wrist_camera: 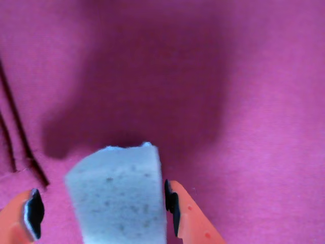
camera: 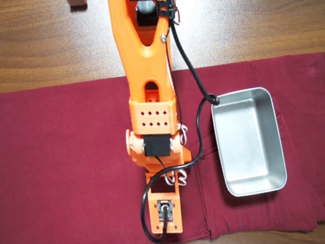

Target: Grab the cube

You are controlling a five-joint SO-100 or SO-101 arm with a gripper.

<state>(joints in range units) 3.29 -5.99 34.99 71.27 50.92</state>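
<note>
In the wrist view, the gripper (wrist_camera: 101, 208) is seen at the bottom edge, jaws spread, with the cube (wrist_camera: 118, 198) lodged between them, touching the right finger (wrist_camera: 175, 206). In the overhead view, a metal tray (camera: 256, 187) is seen right of centre on the red cloth (camera: 59, 169).

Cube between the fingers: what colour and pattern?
Pale grey cube with dark speckles; clearest in the wrist view.
</note>
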